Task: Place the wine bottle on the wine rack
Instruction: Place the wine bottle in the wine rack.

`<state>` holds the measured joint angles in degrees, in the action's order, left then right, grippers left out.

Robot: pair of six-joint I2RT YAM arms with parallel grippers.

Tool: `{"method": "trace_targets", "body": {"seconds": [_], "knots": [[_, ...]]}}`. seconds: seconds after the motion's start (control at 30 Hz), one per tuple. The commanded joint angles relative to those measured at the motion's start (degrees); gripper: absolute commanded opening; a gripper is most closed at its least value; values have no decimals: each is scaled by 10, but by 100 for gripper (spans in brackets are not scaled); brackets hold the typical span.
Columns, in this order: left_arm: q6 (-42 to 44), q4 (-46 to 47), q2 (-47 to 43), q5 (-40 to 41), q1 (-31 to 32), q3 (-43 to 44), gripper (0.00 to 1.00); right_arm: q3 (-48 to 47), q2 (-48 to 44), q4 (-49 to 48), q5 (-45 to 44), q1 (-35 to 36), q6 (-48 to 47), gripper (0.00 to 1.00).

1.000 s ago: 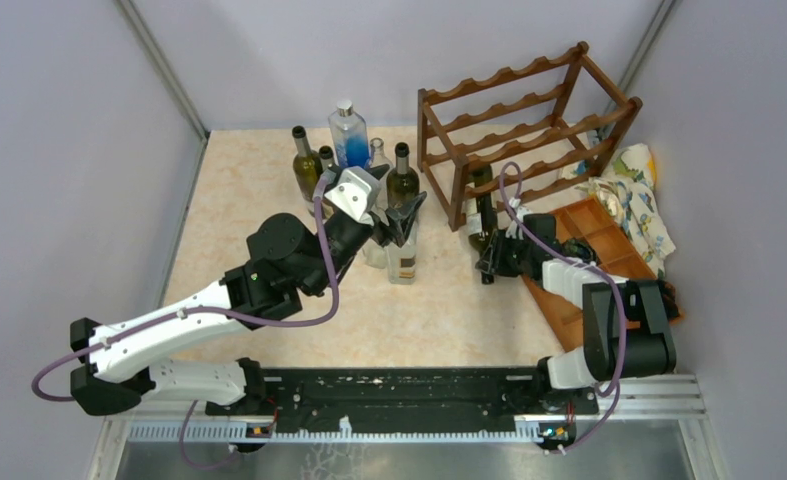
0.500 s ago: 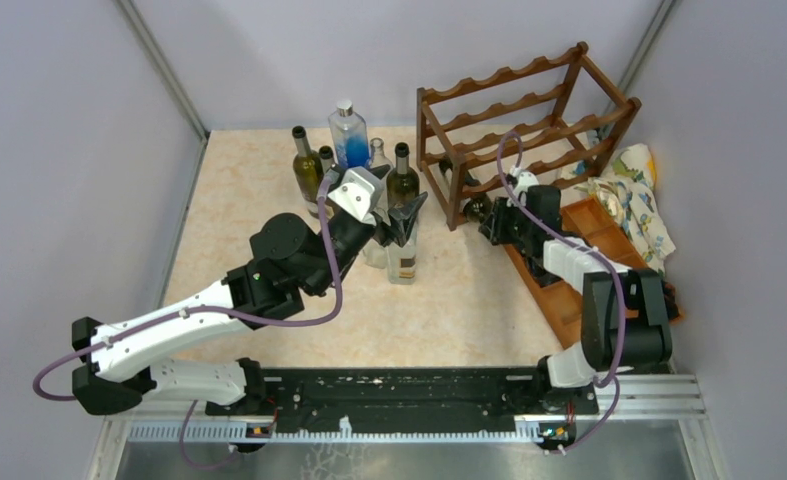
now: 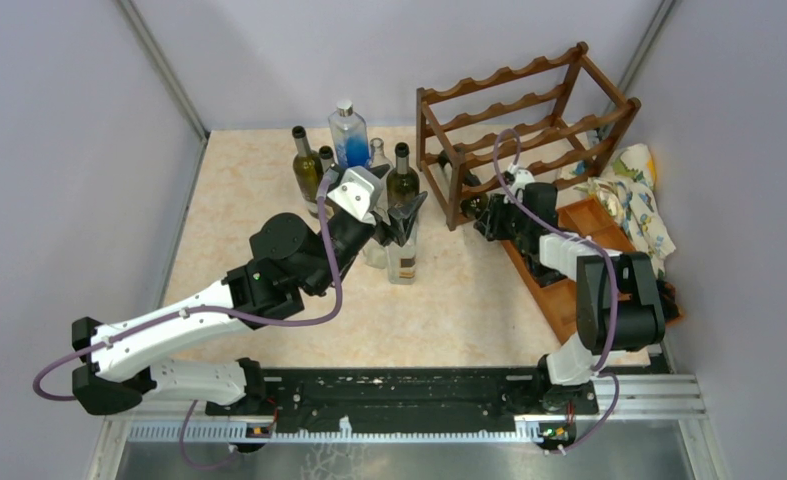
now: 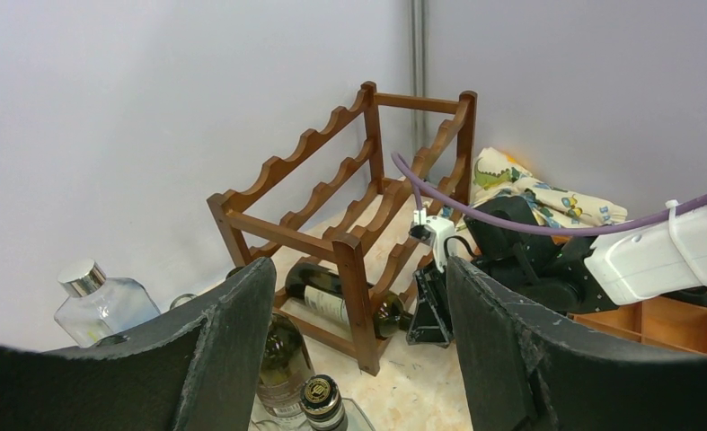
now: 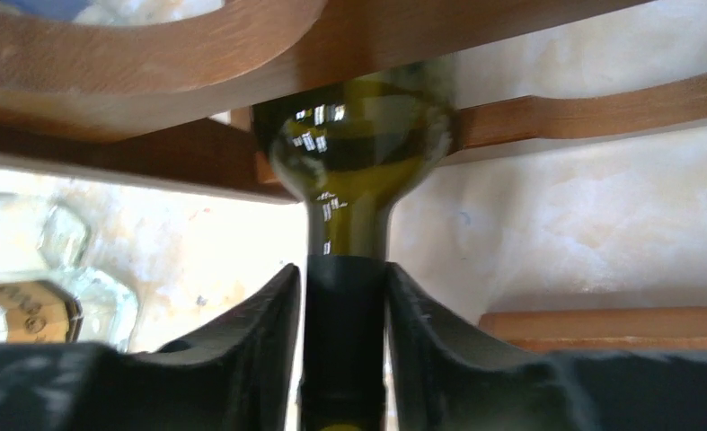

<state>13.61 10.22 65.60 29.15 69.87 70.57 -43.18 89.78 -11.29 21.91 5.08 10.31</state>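
Placing step, nearly done: right gripper (image 5: 342, 289) jaws are opening around the neck of the wine bottle (image 5: 354, 144), which is lying in the bottom tier of the wine rack (image 4: 313, 171), apparently seated though its far end is hidden; next move is calling for full release and a straight back-out, while left gripper (image 4: 358, 269) is hovering with jaws apart, empty.

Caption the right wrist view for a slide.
Right gripper opens around the neck of a green wine bottle lying in the bottom tier of the wine rack.

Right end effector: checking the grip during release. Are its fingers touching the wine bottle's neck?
Not touching. In the right wrist view, both fingers of the right end effector stand either side of the wine bottle neck, with a slim gap.
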Motion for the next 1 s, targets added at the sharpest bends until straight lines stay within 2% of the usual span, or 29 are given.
{"method": "trace_targets", "body": {"seconds": [0.0,0.1,0.23,0.5,0.63,0.97], "knots": [[-2,21,-3,4,-3,2,76,-18,-6,-3,74,6,15,46],[-1,21,-1,1,-3,4,76,-16,-17,12,88,-4,25,56],[-1,21,-3,-1,-3,2,76,-9,-29,29,102,-21,44,58],[-3,23,-18,4,-3,-13,76,-2,-50,52,67,-36,30,51],[-3,25,-21,5,-3,-17,76,-2,-53,58,61,-36,25,43],[-2,30,-20,6,-3,-20,76,22,-77,80,40,-35,39,43]]}}
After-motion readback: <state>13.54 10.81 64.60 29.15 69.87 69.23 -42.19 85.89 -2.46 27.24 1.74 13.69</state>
